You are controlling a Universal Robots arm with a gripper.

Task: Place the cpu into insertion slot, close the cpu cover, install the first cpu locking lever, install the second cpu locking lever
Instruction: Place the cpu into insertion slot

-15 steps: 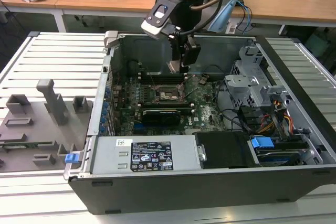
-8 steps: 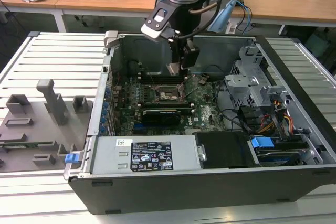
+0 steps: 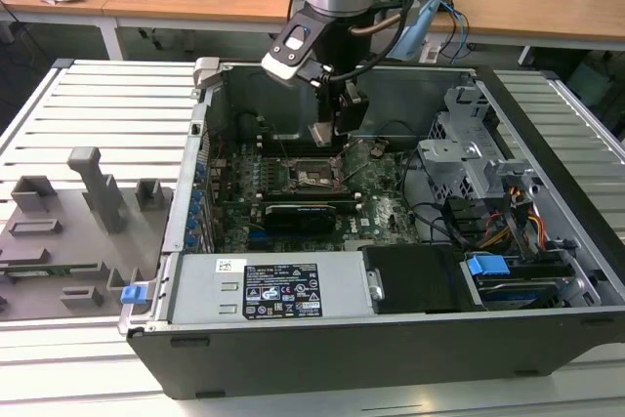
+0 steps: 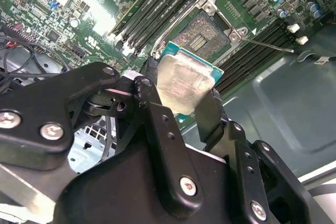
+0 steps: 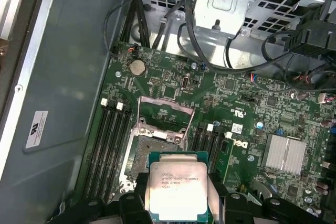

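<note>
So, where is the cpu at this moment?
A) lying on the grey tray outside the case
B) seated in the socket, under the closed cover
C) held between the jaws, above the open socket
C: in the first wrist view the cpu sits between the jaws of the gripper, apart from the bare socket, whose cpu cover is open.

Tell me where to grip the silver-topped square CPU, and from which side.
Grip the flat square silver-topped CPU by two opposite thin edges, coming over its metal top, as the gripper does: a thin plate whose underside likely must stay clear.
</note>
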